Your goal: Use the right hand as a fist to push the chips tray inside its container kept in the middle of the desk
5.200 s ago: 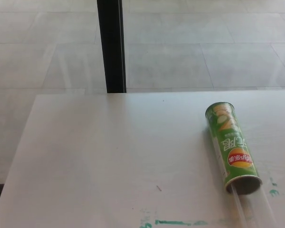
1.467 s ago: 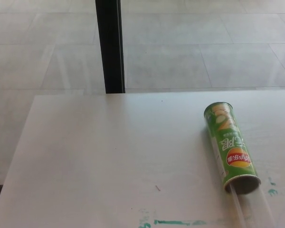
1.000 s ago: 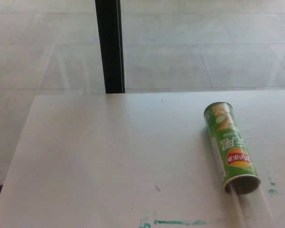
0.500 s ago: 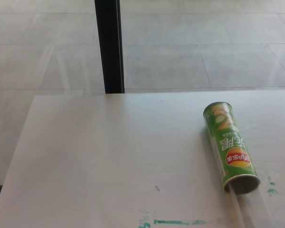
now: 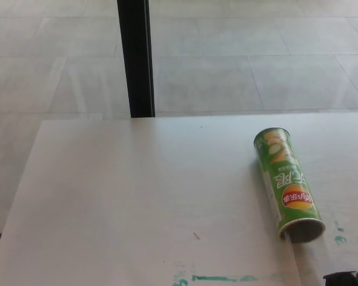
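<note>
The white tabletop (image 5: 137, 202) fills most of the head view, with a few green paint smears near its close edge. On its right side lies the green chips container (image 5: 286, 183), on its side, closed end away from the robot and open mouth toward it. From that mouth a clear chips tray (image 5: 307, 262) sticks out along the tabletop toward the picture's bottom edge, faint and hard to trace.

At the bottom right corner a small dark sliver shows, probably the right robot hand (image 5: 340, 277); whether it is fisted or spread I cannot tell. The left one is out of sight.

Judging by looks, the container is a light, stiff cardboard tube that rolls and slides easily, and the tray is thin, flexible plastic. The push belongs square on the tray's near end, along the tube's axis.
</note>
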Motion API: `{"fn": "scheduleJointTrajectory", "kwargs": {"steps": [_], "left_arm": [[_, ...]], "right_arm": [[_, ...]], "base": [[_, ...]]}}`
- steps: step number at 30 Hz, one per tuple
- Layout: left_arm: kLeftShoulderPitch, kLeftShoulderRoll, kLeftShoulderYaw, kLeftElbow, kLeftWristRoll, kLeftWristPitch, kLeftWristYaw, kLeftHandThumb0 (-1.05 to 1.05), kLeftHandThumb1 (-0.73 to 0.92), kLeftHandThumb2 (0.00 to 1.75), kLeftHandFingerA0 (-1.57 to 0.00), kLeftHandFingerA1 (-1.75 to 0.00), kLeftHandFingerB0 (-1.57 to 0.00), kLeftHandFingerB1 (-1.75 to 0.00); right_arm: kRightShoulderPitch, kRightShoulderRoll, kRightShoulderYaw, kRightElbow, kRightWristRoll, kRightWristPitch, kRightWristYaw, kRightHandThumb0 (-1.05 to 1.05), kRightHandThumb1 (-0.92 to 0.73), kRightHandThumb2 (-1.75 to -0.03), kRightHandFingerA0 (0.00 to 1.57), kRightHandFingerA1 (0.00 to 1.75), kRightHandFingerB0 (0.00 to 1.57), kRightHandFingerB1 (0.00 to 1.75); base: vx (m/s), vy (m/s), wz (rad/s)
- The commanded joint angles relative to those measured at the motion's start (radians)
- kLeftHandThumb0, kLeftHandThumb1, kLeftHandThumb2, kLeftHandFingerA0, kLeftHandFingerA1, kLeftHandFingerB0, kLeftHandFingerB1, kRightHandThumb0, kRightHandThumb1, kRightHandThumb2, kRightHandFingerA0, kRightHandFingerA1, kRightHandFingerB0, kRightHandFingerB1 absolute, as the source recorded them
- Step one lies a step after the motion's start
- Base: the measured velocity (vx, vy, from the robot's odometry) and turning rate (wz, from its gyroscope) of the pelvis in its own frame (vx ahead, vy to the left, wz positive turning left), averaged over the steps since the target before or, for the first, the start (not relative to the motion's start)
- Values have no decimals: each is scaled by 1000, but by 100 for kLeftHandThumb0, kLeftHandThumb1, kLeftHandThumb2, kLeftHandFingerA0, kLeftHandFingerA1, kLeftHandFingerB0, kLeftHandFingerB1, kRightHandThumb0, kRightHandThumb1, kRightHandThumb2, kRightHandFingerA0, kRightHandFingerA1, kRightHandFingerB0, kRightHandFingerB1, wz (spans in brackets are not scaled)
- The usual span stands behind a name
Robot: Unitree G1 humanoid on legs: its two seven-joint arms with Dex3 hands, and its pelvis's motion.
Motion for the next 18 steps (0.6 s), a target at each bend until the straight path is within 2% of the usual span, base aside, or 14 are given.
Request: {"fn": "scheduleJointTrajectory", "kwargs": {"steps": [1,2,3,4,8,12,18], "left_arm": [[7,21,-10,7,4,-37,14,-75,92,68,-60,-69,-54,-53],[5,21,-12,8,3,-32,14,-75,92,67,-60,-70,-55,-53],[3,22,-16,9,5,-32,16,-74,92,69,-62,-71,-54,-53],[2,23,-20,10,9,-34,17,-74,92,69,-62,-71,-54,-53],[-3,18,-9,10,-10,-30,20,-72,92,68,-63,-71,-55,-53],[-3,21,-16,8,-4,-37,13,-73,92,70,-61,-72,-53,-54],[-1,19,-16,13,-6,-36,10,-73,92,71,-57,-67,-50,-52]], "right_arm": [[9,17,2,8,-55,7,-57,-105,-65,-68,121,102,17,119],[27,20,-2,4,-55,4,-69,-105,-63,-68,122,101,20,117],[36,20,-4,1,-56,2,-73,-105,-60,-74,122,101,15,124],[39,20,-5,0,-56,1,-73,-105,-60,-74,122,101,15,124],[66,19,-19,2,-48,-23,-109,-105,-63,-70,125,100,24,114],[91,20,-25,19,-50,-49,-150,-105,-68,-70,123,102,19,119],[124,17,-38,33,-44,-73,-168,-105,-66,-68,121,103,16,124]], "base": [[0,0,0],[0,0,0],[0,0,0],[0,0,0],[0,0,0],[0,0,0],[0,0,0]]}}
